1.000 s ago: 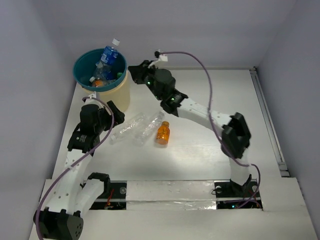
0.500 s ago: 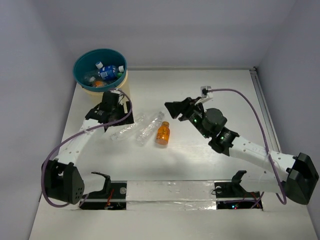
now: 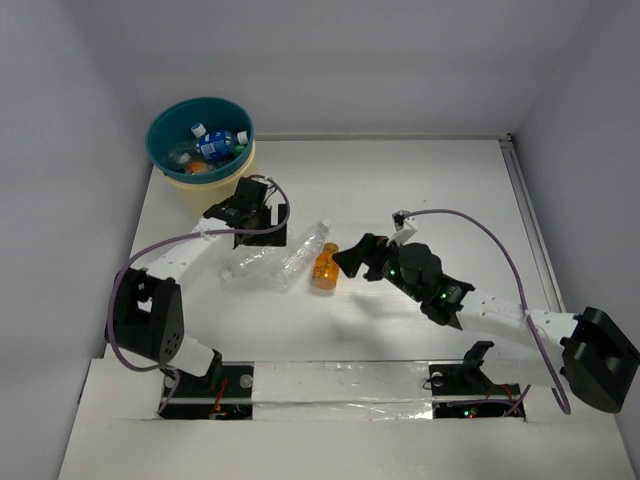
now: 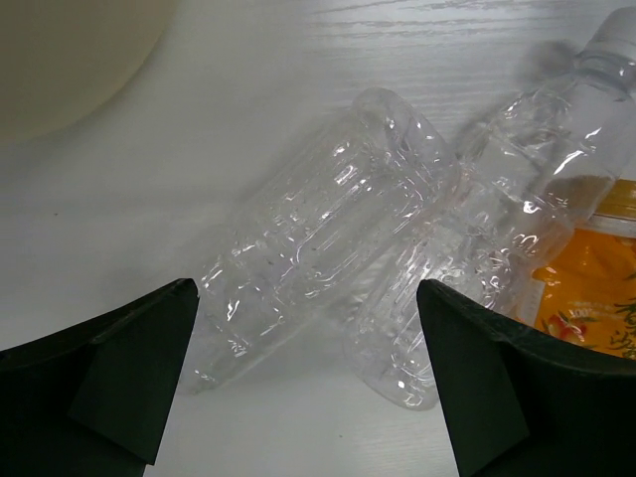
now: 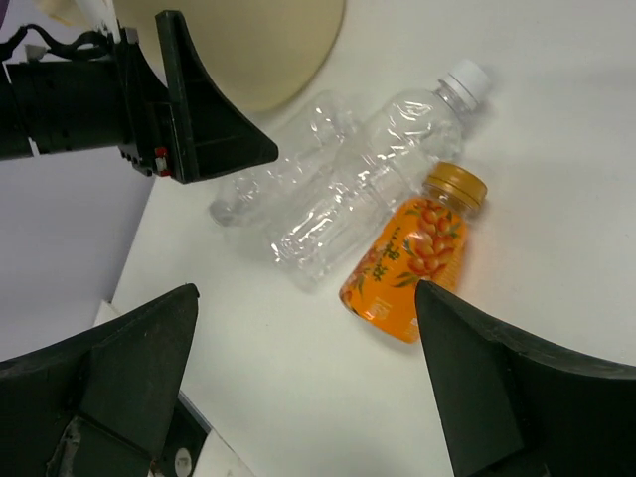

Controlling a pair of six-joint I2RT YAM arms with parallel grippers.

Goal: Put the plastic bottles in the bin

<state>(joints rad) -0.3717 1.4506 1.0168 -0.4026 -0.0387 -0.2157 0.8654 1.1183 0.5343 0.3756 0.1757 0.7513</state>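
Several bottles [image 3: 205, 145] already lie in the bin [image 3: 190, 182]. Three more lie side by side on the table [image 3: 440, 190], near the bin. A clear bottle [image 4: 318, 234] is closest to it, then a capped bottle [image 4: 497, 199] touching that one, then an orange bottle [image 5: 407, 260] against the capped one and farthest from the bin.

The left gripper [image 4: 308, 388] hovers over the clear bottle just beside the bin, fingers spread wide and holding nothing. The right gripper [image 5: 308, 388] faces the orange bottle from the side away from the bin, also spread and empty.

The left gripper should straddle the clear bottle mid-body. One finger has to slip into the seam where it meets the capped bottle. The thin wall will likely crumple, so a gentle squeeze is best. The right gripper should clamp the orange bottle across its belly. That bottle is stiffer, but it may roll away from the bin or nudge its neighbour.

The orange bottle has a gold cap and a label with fruit pictures and some characters I cannot read. The print on a blue label in the bin is too small to read.
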